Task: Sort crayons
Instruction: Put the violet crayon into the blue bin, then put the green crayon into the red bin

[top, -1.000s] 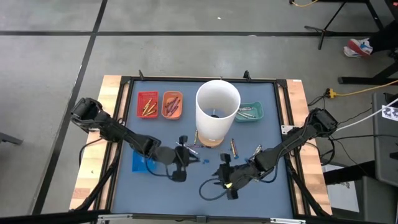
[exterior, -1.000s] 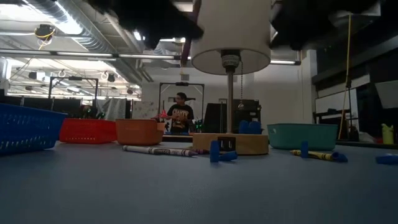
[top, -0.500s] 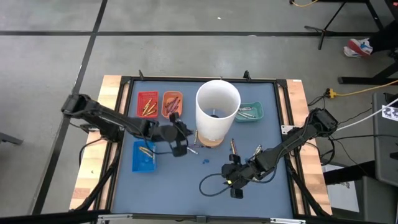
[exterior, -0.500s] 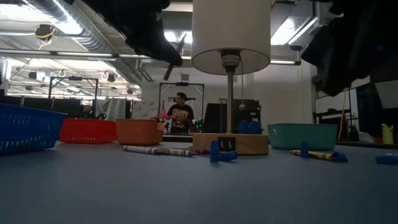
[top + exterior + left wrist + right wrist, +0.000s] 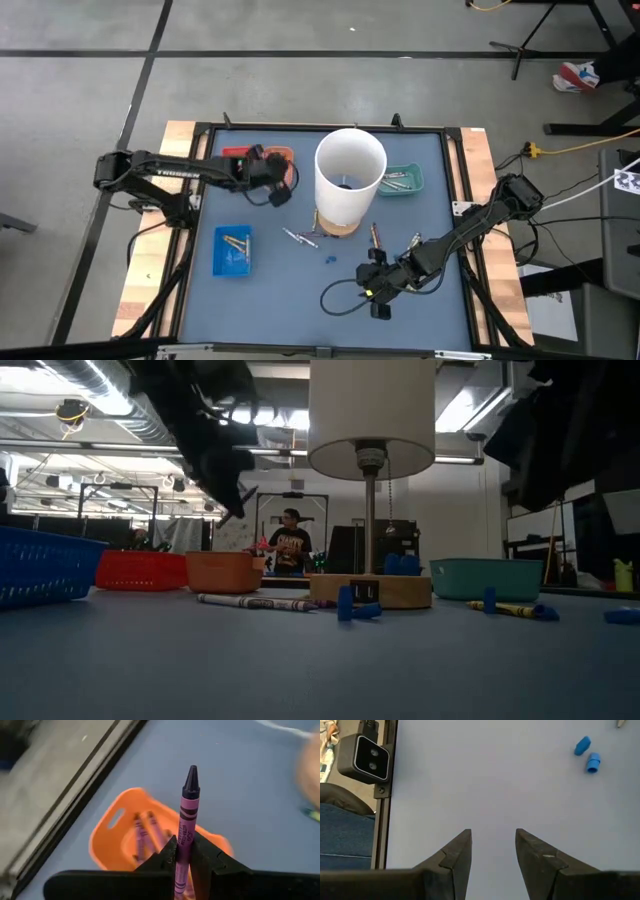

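Item 1, L end effector [image 5: 183,854]: we log it clamped on a purple crayon [image 5: 186,825], tip pointing away from the wrist, held above the orange tray [image 5: 112,832]; in the high view the L end effector [image 5: 277,186] sits over that tray at the worktop's far edge, arm reaching in from the left. Orange tray contents: we count at least 2 purple crayons [image 5: 142,837] lying inside. Item 2, R end effector [image 5: 492,851]: fingers parted, nothing between them, over bare blue worktop [image 5: 485,780]; in the high view it is near the front edge, R of centre [image 5: 377,292]. Item 3, trays along far edge: red tray [image 5: 236,166] w/ gold-brown sticks, orange next to it, teal tray [image 5: 402,180] w/ grey sticks on the other side of the lamp; blue tray [image 5: 232,250] apart, nearer the front L, w/ a yellowish stick inside. Item 4, lamp w/ white shade [image 5: 350,178] on a wooden base, centre. Item 5, loose on worktop: a pale crayon [image 5: 296,238] just L of the lamp base, a brownish crayon [image 5: 376,236] just R of it, small blue pieces [image 5: 587,755] near the base. Item 6, low view: a person [image 5: 291,543] stands in the room far behind.
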Robot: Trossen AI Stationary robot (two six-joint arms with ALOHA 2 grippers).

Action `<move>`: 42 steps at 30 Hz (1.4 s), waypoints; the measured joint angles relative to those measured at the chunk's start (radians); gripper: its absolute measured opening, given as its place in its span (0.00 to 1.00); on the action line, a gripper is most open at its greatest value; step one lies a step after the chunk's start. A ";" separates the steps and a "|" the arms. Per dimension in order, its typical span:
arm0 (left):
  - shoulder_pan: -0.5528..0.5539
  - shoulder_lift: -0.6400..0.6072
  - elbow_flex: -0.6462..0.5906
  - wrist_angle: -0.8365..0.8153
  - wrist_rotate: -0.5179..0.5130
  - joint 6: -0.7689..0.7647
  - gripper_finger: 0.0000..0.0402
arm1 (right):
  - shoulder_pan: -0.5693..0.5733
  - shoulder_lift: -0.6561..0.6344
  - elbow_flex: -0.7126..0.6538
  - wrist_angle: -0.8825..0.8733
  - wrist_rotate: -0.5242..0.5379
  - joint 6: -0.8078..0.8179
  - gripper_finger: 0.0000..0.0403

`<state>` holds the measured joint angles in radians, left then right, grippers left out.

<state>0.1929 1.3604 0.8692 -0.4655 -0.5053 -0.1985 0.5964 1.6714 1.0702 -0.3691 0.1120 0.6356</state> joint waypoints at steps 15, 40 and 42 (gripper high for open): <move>0.143 0.009 0.000 -0.015 0.002 -0.038 0.04 | 0.004 0.000 0.000 -0.013 -0.045 0.045 0.37; 0.127 0.009 0.000 -0.017 0.002 -0.062 0.25 | 0.298 0.000 0.000 -0.205 0.205 0.273 0.37; 0.119 0.009 0.000 -0.016 0.002 -0.061 0.25 | 0.320 0.000 0.000 -0.245 0.236 0.328 0.37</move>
<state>0.3123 1.3689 0.8692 -0.4818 -0.5030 -0.2600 0.9165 1.6714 1.0702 -0.6145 0.3475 0.9635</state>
